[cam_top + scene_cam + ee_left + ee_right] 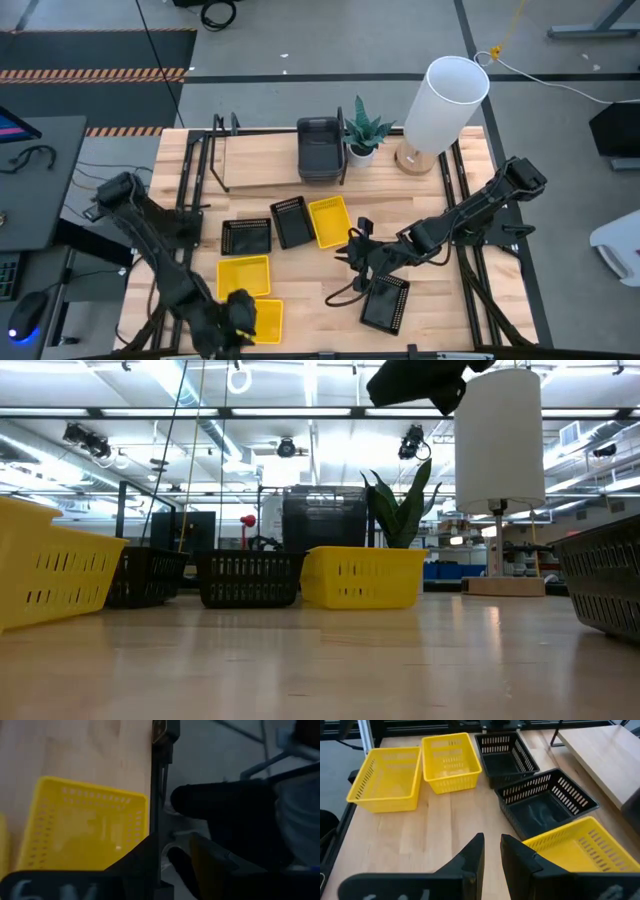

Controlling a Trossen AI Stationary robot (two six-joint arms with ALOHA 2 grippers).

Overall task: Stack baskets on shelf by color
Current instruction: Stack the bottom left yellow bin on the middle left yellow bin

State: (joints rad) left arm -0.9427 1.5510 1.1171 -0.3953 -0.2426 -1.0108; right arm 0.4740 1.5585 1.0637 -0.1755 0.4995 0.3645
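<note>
The shelf [262,160] stands along the table's far side, with a stack of dark grey baskets [320,150] on its board. Two black mesh baskets [246,236] [291,220] and a yellow basket [329,220] sit side by side mid-table. Two more yellow baskets [244,275] [268,318] rest near the near edge. A third black mesh basket [385,302] sits to the right. My right gripper [352,245] [491,851] hovers between the mid-table yellow basket and that black one, open by a narrow gap, touching nothing. My left gripper [240,315] [172,850] is moving at the near edge, open and empty.
A potted plant [364,132] and a white-shaded lamp [445,100] stand at the far right, beside the shelf. Black frame rails [470,215] run along the table's right side. Bare wood lies between the baskets and the near edge [320,320].
</note>
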